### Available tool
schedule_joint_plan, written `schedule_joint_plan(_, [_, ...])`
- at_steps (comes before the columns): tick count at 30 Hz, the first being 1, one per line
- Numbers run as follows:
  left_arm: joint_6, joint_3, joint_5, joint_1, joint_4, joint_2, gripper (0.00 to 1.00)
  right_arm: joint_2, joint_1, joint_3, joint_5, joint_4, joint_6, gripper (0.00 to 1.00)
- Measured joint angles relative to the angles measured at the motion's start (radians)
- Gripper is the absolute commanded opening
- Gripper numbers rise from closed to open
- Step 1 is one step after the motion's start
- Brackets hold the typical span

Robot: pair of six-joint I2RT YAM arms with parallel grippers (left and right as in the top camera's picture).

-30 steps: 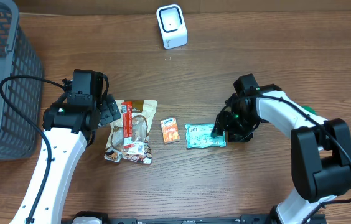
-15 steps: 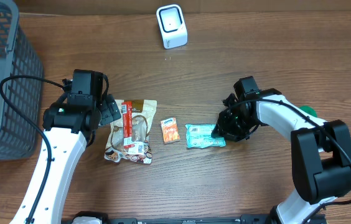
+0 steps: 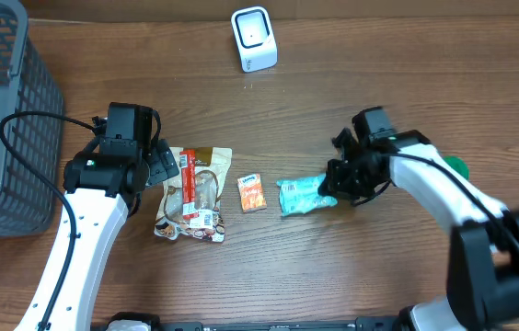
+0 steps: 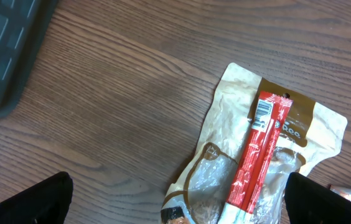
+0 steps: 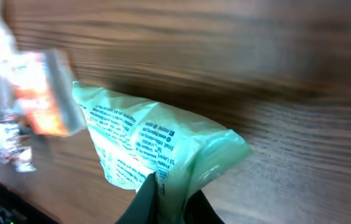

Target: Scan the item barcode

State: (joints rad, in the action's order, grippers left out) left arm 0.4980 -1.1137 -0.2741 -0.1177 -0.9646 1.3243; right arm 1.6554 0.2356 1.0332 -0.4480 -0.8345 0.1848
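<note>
Right gripper pinched tight on the right end of green packet; plastic bunched at the fingers. Packet sits mid-table, just right of orange sachet; cannot tell if it is clear of the wood. Left gripper spread wide, holding nothing, hanging over the left edge of brown pouch. Red stick lies lengthwise on pouch, barcode at its top end. Table is brown wood grain. White scanner stands at far edge, well apart from packet. Grey mesh basket at far left; its grey floor shows.
</note>
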Motion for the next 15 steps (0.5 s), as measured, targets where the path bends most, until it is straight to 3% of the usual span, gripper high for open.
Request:
schedule_joint_plan(6, [0.000, 0.000, 0.000, 0.000, 0.000, 0.000, 1.00, -0.136, 0.000, 0.001, 0.010, 0.006, -0.014, 0.04])
schedule_joint_plan(15, [0.000, 0.000, 0.000, 0.000, 0.000, 0.000, 1.00, -0.138, 0.000, 0.001, 0.002, 0.040, -0.021, 0.04])
